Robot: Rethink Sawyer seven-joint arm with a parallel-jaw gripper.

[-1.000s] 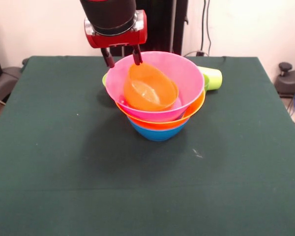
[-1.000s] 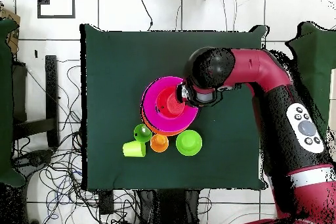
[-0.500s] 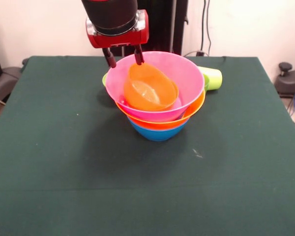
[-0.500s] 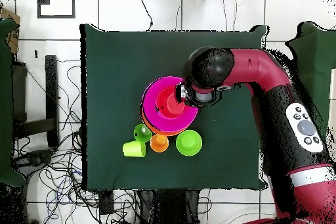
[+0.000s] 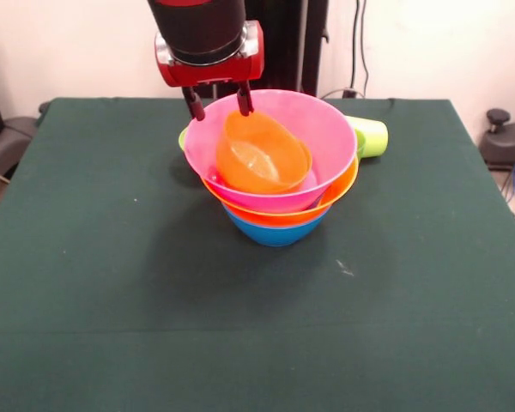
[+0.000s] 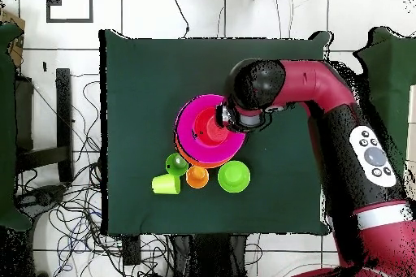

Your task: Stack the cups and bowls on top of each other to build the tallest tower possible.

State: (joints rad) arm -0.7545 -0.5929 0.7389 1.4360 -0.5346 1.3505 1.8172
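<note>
The tower [image 5: 279, 193] is standing near the middle of the green surface [image 5: 112, 283]: a blue bowl [image 5: 275, 230] at the bottom, a yellow-orange bowl [image 5: 326, 204] nested in it, and a large pink bowl [image 5: 313, 137] nested on top. Inside the pink bowl a small orange bowl [image 5: 262, 154] is lying tilted, its opening facing the front camera and its back leaning against the pink wall.

My pincer [image 5: 217, 101] is hanging over the left rim of the pink bowl in the front view, with its fingers spread apart and gripping nothing. One fingertip is reaching just behind the raised edge of the small orange bowl, and the other is sitting outside the pink rim; I cannot tell whether either one is touching plastic.

Behind the tower in the front view, a lime-yellow cup [image 5: 371, 136] is lying on its side. In the overhead view it [image 6: 166, 183] is sitting in a row with a small green bowl [image 6: 176, 164], an orange cup [image 6: 197, 177] and a larger green bowl [image 6: 234, 176], all close beside the tower [image 6: 195, 127] on the side nearest my base. My arm [image 6: 325, 95] is reaching in over the surface [image 6: 138, 79] from the side.
</note>
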